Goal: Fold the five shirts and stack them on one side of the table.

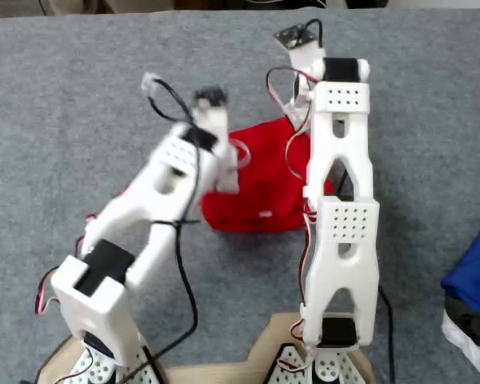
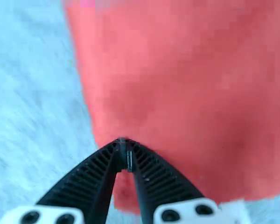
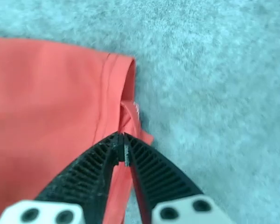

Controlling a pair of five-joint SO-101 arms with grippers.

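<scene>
Right gripper, black-fingered, pinches the red cotton shirt by its hem corner, probably to fold it; left gripper is clenched, cloth beneath its fingertips.

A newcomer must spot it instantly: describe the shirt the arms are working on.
On the grey table, look to the middle, between the left arm and the right arm. The shirt lies there, partly folded. It is the one red garment, set well apart from the blue-topped pile at the table's right edge in the high view.
</scene>
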